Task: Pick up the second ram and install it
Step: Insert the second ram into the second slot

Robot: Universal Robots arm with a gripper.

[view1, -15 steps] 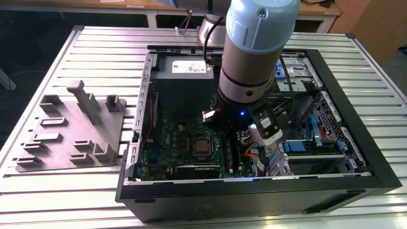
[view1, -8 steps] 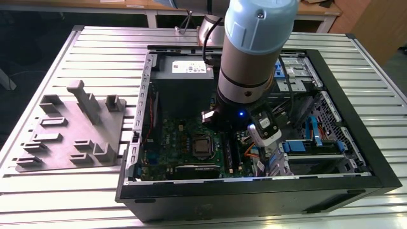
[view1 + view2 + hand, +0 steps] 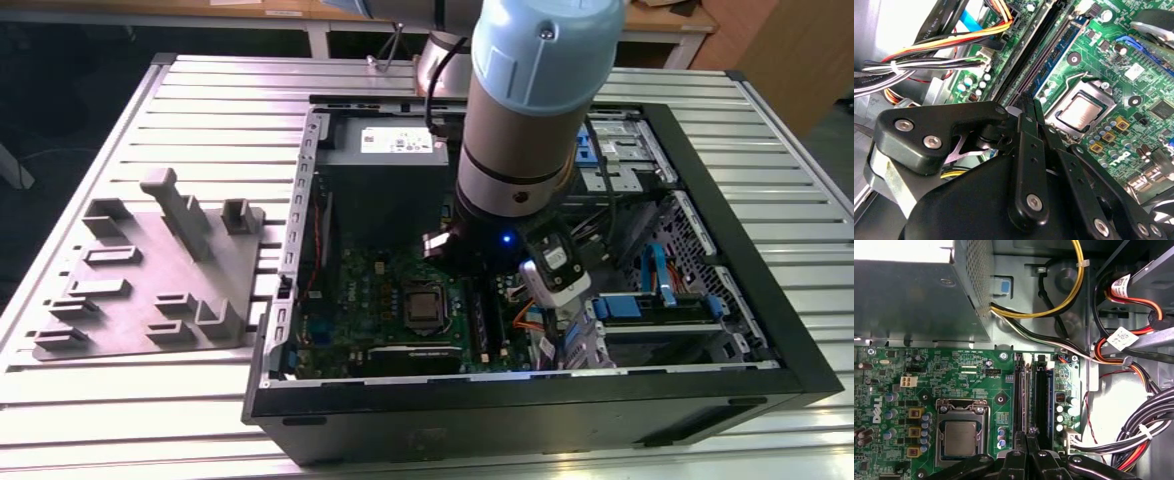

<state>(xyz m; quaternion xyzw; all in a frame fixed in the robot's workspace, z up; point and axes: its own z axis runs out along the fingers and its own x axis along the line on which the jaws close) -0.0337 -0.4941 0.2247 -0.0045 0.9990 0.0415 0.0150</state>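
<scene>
The second ram (image 3: 1027, 395) stands on its thin edge in the row of long slots on the green motherboard (image 3: 954, 375). In the exterior view that spot is at 3 o'clock from the square processor (image 3: 424, 305). The stick's long side runs from 12 to 6 o'clock there. My gripper (image 3: 1027, 436) sits right over the middle of the stick, in line with it. My fingers (image 3: 1016, 462) are squeezed close together, and I think they pinch its top edge. The grey power supply (image 3: 904, 300) sits past the 12 o'clock end.
</scene>
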